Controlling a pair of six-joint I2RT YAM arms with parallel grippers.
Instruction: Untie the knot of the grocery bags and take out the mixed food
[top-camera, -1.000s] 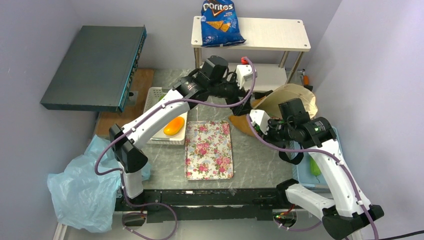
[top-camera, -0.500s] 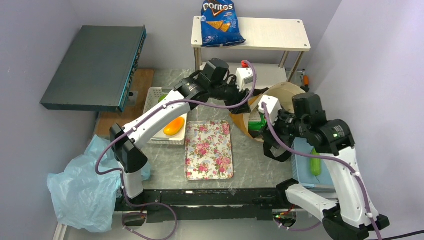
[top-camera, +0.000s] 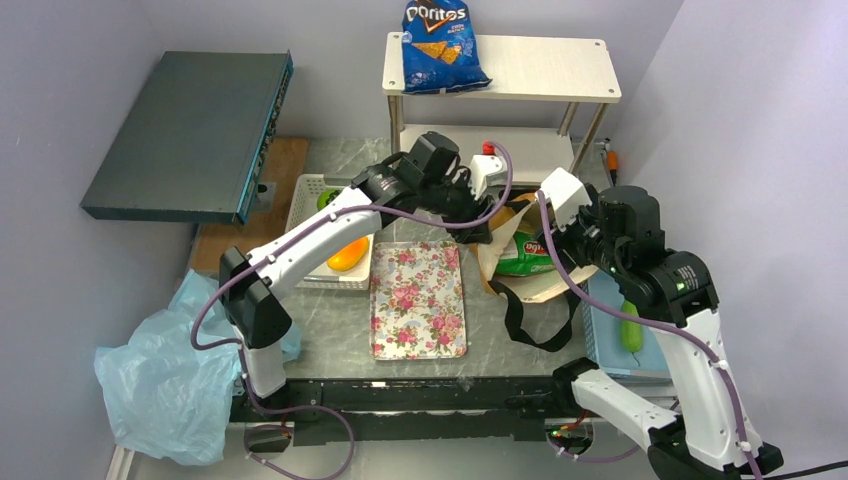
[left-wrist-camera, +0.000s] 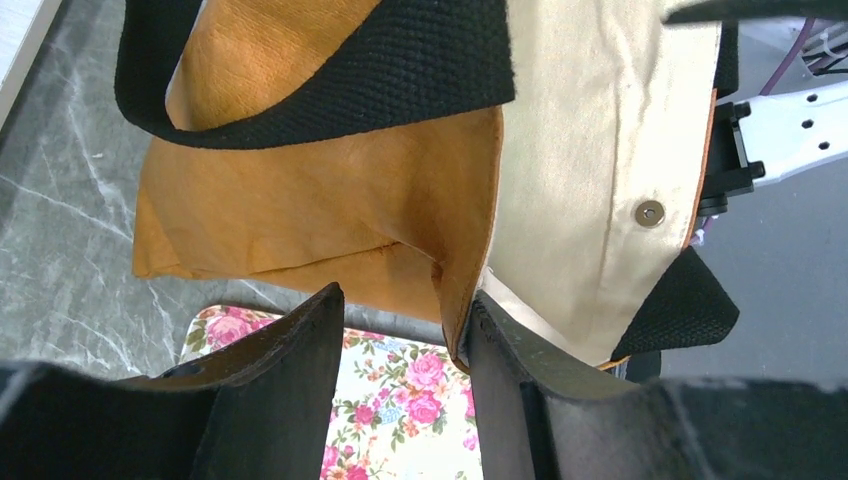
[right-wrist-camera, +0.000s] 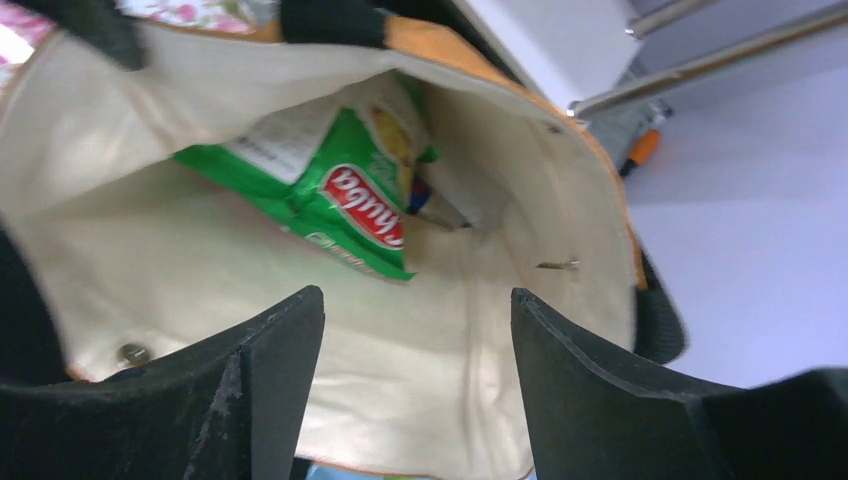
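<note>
The tote (left-wrist-camera: 300, 210) has now been pulled open on the desk (top-camera: 330, 325) and the chip bag (right-wrist-camera: 340, 200) exposed for removal. The right tool (right-wrist-camera: 415, 300) is held wide above it, and the left tool (left-wrist-camera: 405, 300) is set part-open astride the rim.

Two grocery bags are in view: one orange-tan tote (top-camera: 494, 256) and one light-blue plastic bag (top-camera: 160, 380). Four food items show besides the Doritos bag: one green chip bag (right-wrist-camera: 340, 200) inside the tote, one mango (top-camera: 347, 254), one green round fruit (top-camera: 326, 199) and one long green vegetable (top-camera: 630, 332). There are two baskets, one white basket (top-camera: 306, 186) and one blue basket (top-camera: 598, 345), plus one floral tray (top-camera: 418, 300), one Doritos bag (top-camera: 437, 40), one two-tier shelf (top-camera: 545, 65) and one dark flat box (top-camera: 190, 135). Two arms work here, the left arm (top-camera: 310, 235) and the right arm (top-camera: 690, 320).
</note>
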